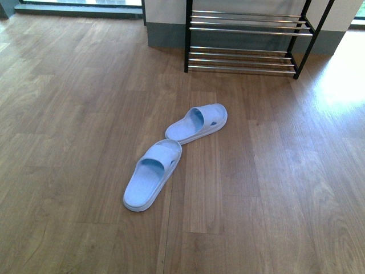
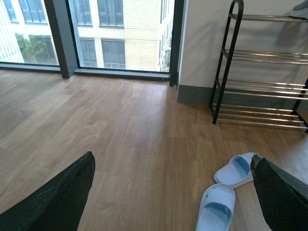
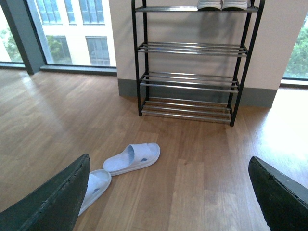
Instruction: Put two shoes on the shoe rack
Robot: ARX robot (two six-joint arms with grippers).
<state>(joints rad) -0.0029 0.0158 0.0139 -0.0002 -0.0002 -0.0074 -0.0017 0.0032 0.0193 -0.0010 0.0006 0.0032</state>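
Note:
Two white-soled shoes [image 3: 222, 5] stand side by side on the top tier of the shoe rack [image 3: 192, 48], cut off by the frame's edge; a grey bit [image 2: 301, 6] of one shows in the left wrist view. The rack [image 1: 245, 28] has a black frame and chrome rods and stands against the wall. Neither arm shows in the front view. My left gripper [image 2: 173, 163] and right gripper [image 3: 169, 161] both hang open over bare floor, holding nothing, well short of the rack [image 2: 269, 57].
Two light blue slide slippers lie on the wooden floor before the rack, one nearer it [image 1: 197, 123] [image 2: 236, 169] [image 3: 132, 159], one closer to me [image 1: 153, 174] [image 2: 215, 208] [image 3: 96, 185]. Floor-length windows [image 2: 96, 33] run along the left of the rack.

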